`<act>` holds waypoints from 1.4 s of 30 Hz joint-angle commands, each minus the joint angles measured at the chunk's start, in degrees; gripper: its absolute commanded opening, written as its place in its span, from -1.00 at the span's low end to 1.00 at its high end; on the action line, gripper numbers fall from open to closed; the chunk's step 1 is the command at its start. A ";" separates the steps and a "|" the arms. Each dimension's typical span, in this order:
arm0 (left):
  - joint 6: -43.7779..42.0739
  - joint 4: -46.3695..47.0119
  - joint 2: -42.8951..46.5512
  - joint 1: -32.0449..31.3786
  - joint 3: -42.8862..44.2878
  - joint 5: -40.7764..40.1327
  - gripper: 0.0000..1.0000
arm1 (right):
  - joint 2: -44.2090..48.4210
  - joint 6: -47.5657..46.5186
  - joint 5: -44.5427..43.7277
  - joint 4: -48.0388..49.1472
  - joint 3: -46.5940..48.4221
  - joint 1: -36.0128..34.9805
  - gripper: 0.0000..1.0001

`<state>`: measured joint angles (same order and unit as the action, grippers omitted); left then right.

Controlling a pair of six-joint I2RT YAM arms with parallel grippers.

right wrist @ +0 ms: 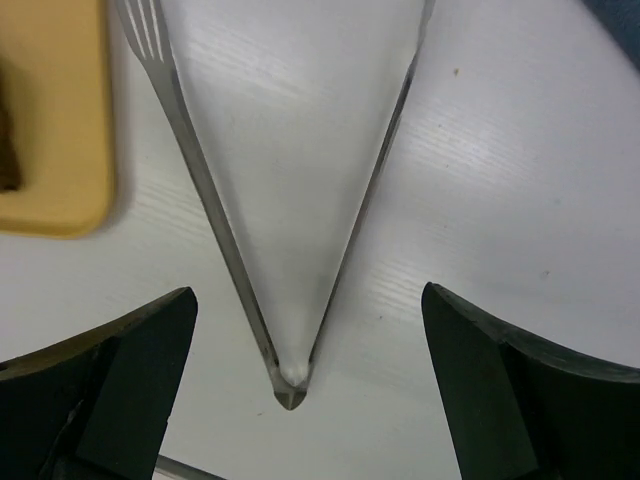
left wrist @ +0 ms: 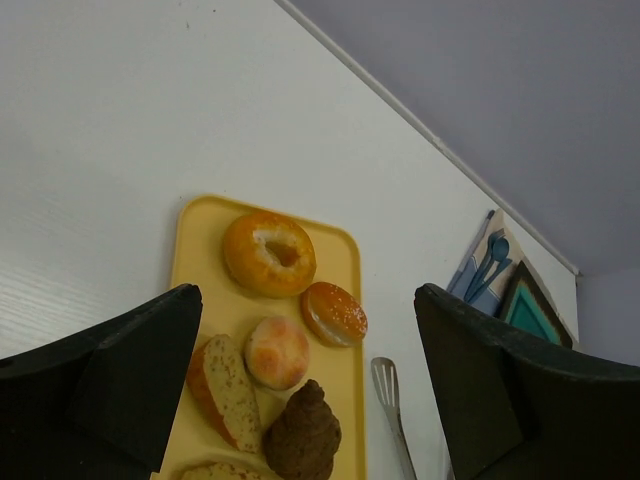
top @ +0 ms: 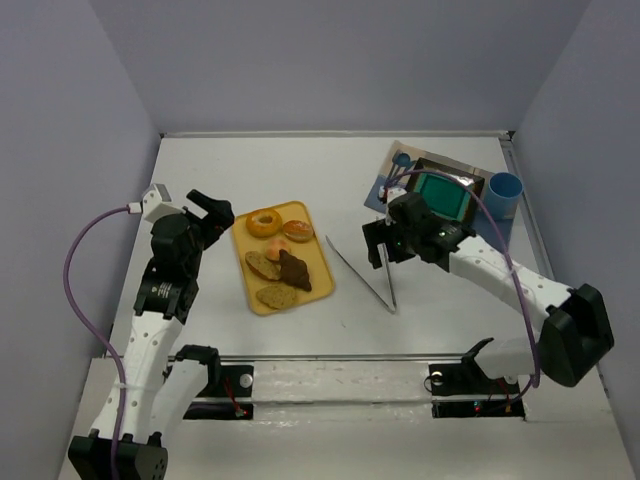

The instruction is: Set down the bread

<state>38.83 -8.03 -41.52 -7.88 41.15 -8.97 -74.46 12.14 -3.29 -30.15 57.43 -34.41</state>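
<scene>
Bread: I count six pieces, all on the yellow tray.
- Bagel and glazed bun at the tray's far end.
- Roll and slice mid-tray, with the chocolate croissant beside them.
- Second slice at the tray's near end.

Tongs: flat on the table just right of the tray, spread in a V, hinge nearest the arm bases.

Right gripper: I see it above the far part of the tongs' right arm, fingers wide, holding nothing.

Left gripper: just left of the tray, fingers wide, empty.
</scene>
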 commanded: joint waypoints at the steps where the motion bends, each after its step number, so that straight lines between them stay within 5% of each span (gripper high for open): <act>1: -0.68 2.76 0.21 -0.12 -0.63 0.80 0.98 | -4.90 -1.69 -9.01 -6.58 2.07 -7.59 1.00; 16: -1.12 3.99 -0.41 -0.29 -0.80 2.12 0.98 | -17.47 1.92 -10.41 -10.72 4.71 -9.53 1.00; 33: -1.30 5.75 1.53 -0.29 -1.77 1.51 0.98 | -29.43 -0.10 -4.46 2.55 3.48 -3.55 1.00; 36: -1.39 5.75 1.70 -0.29 -1.77 1.06 0.98 | -29.70 -0.28 -3.83 2.55 3.65 -3.55 0.85; 40: -1.30 5.75 2.32 -0.29 -1.86 0.80 0.98 | -25.67 2.09 -3.48 2.12 2.78 -3.55 0.09; 42: -1.30 5.75 2.41 -0.29 -1.95 0.89 0.98 | -20.50 2.79 -3.48 1.59 2.43 -3.55 -0.14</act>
<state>38.41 -5.04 -40.34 -7.92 39.77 -7.99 -100.79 13.17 -6.85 -28.40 61.87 -37.67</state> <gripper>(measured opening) 0.990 0.520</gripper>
